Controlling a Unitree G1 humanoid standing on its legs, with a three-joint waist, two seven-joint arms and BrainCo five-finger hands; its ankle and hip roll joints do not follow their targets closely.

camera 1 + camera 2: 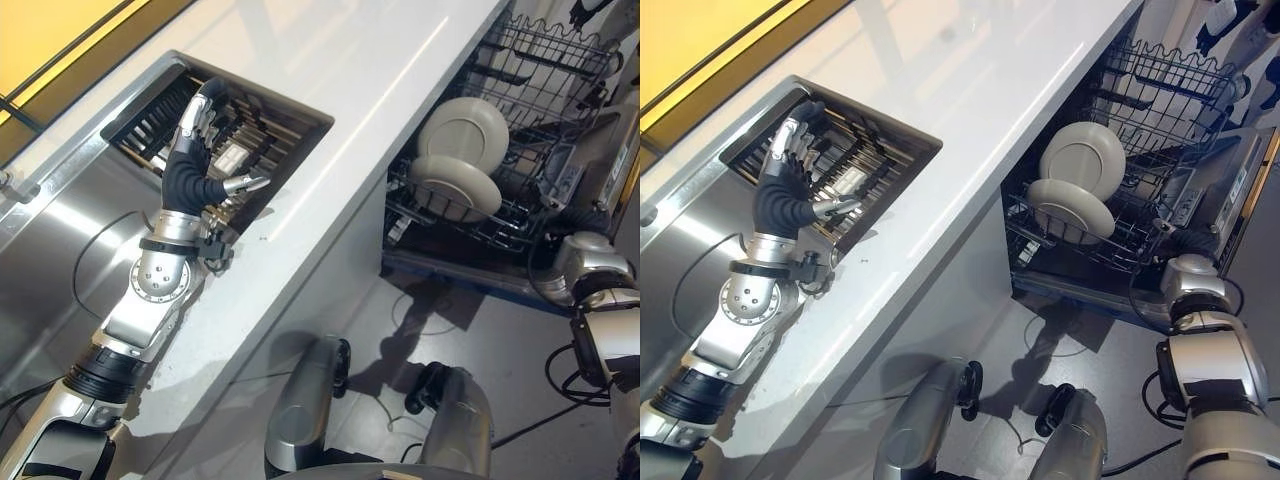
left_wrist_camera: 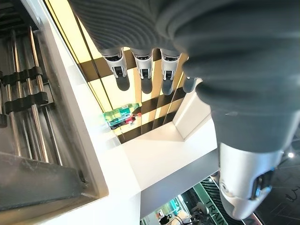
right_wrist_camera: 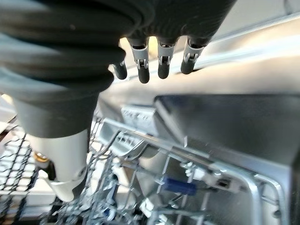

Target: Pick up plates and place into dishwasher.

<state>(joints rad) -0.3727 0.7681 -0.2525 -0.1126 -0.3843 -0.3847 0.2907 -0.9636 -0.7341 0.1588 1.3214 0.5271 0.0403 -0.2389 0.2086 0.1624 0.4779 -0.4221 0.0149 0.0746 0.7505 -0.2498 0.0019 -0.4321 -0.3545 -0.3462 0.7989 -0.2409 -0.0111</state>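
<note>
Two pale plates (image 1: 462, 128) (image 1: 455, 187) already stand on edge, leaning one against the other, in the lower wire rack (image 1: 520, 225) of the open dishwasher (image 1: 1200, 200), which sits under the white bench (image 1: 330, 110). The same wire rack (image 1: 555, 60) continues behind them. The left hand (image 1: 195, 165) is raised over the dish drainer (image 1: 855, 165), a dark slatted tray set into the bench beside the steel sink (image 1: 50, 260); its fingers (image 2: 143, 70) are straight and relaxed with the thumb apart, holding nothing, and no plate shows in the drainer near it. The right hand (image 3: 154, 51) shows in its own wrist view above the dishwasher's rack wires, its fingers (image 3: 163, 63) hanging loosely in a row, slightly bent and empty. A small blue clip (image 3: 178, 185) sits among the rack wires below it. A pale label panel (image 3: 138, 113) on the dishwasher's inner edge carries print too small to read. The grey floor (image 1: 400, 330) lies in front of the dishwasher.
</note>
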